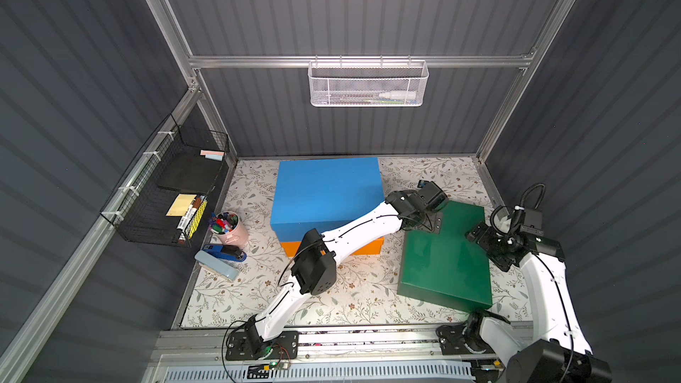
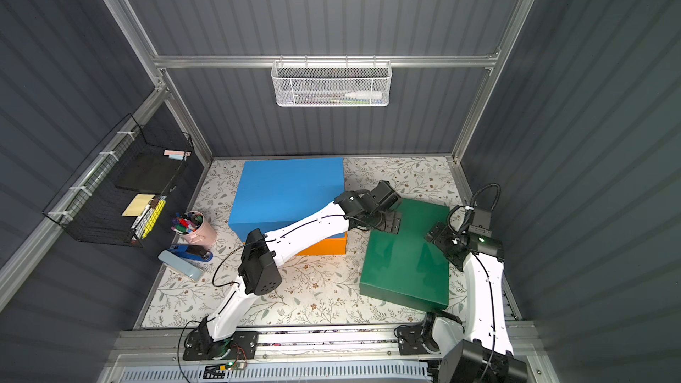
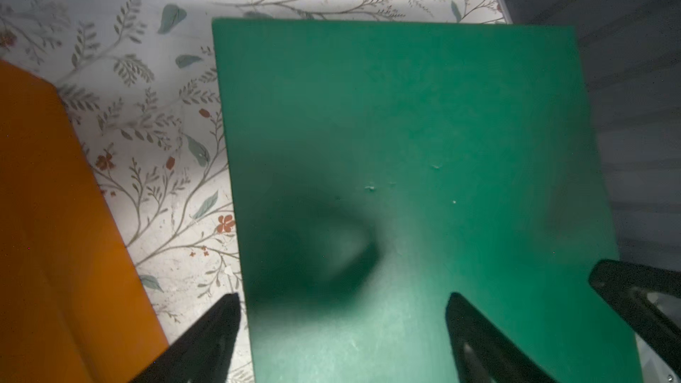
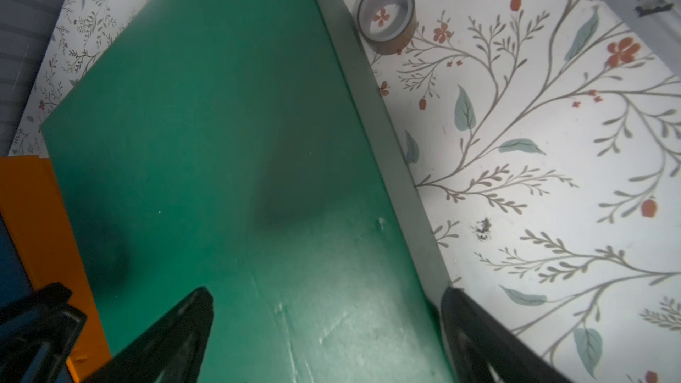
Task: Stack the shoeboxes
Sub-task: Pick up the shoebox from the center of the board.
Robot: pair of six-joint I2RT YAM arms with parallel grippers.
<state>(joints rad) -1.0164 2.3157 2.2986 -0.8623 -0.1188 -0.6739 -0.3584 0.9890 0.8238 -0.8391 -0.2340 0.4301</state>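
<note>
While the blue shoebox (image 1: 324,193) sits on the orange shoebox (image 1: 368,246), my left hand (image 3: 341,296) and right hand (image 4: 328,292) hang spread over the green shoebox (image 1: 446,252). It lies on the tabletop (image 1: 331,296).

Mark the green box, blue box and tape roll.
green box (image 1: 447,263), in a top view, lid centre.
blue box (image 1: 326,191), in a top view, lid centre.
tape roll (image 4: 400,41), right wrist view, side wall.

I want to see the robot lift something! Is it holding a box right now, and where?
Nothing is held. Both arms' jaws stand open over the green box, near its edges, clamping nothing.
</note>
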